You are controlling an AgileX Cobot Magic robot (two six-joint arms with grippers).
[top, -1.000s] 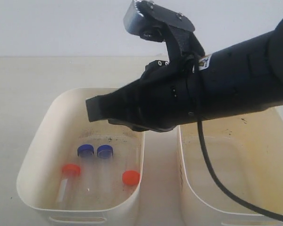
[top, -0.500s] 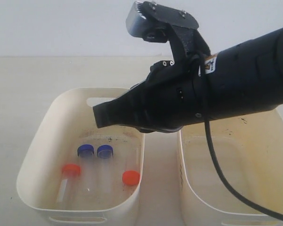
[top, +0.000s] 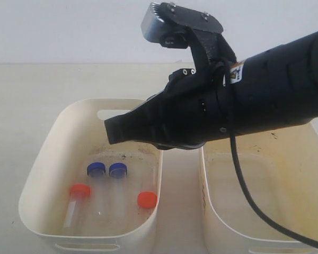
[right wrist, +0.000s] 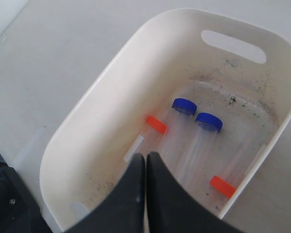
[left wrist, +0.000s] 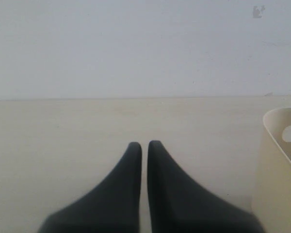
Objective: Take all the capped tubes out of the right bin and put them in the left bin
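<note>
Exterior view: the left bin [top: 42, 174] holds all four capped tubes [top: 117, 170], the right claw [top: 110, 132] hangs above it, and the right bin [top: 297, 153] stands beside. Only the wrist views show the grip: the left claw [left wrist: 144, 144], over the table [left wrist: 63, 126], and the right claw are both closed on nothing.

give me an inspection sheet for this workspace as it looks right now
surface: pale table, bare, no spills seen
job's things: four capped tubes lie in the left bin, two blue-capped, two orange-red; right bin shows no tubes in the part the arm leaves visible
clutter: nothing seen, only dark specks on the left bin's floor
grippers: right gripper shut and empty, above the left bin; left gripper shut and empty, over bare table
cables: black cable hangs from the right arm, crossing the right bin in the exterior view
surroundings: plain pale wall behind, nothing else seen
</note>
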